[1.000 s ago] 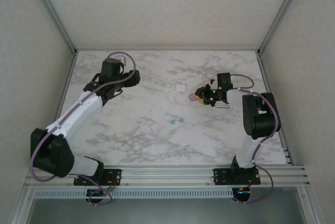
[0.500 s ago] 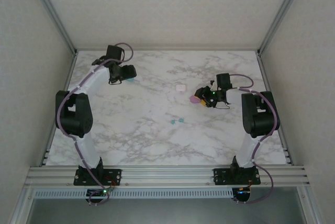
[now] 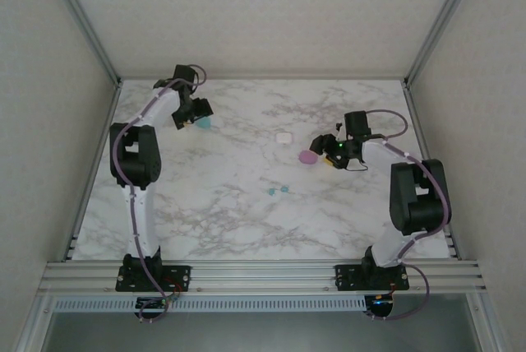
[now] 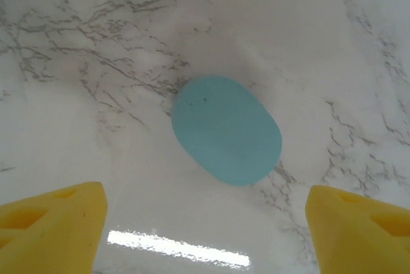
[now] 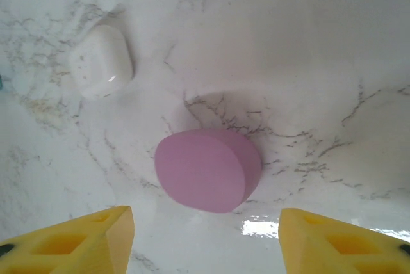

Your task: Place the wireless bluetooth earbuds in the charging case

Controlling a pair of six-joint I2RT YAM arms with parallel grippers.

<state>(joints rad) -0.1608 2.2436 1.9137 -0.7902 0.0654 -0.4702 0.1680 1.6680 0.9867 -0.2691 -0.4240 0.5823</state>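
Since a second ago: left arm has come down toward the teal case in the far-left area, and the right claw (image 3: 326, 146) has let go of the pink case (image 3: 307, 157) and backed off a little.

Now: the left claw (image 4: 205, 223) is spread wide, hovering over the teal case (image 4: 225, 130), yellow fingers (image 4: 54, 223) either side, not touching it. In the right wrist view the right claw (image 5: 208, 235) is also spread, holding nothing. The pink case (image 5: 206, 169) lies on the worktop (image 5: 320, 63) just ahead of it, with the white case (image 5: 101, 61) near, farther out.

The two teal earbuds (image 3: 277, 191) lie loose mid-worktop, close together, well apart from all three cases.

Progress: early. No earbud is seated as far as visible, and all cases look shut. Left to do: open a case, pick up the earbuds, seat them. Other earbud colours are too small to tell.
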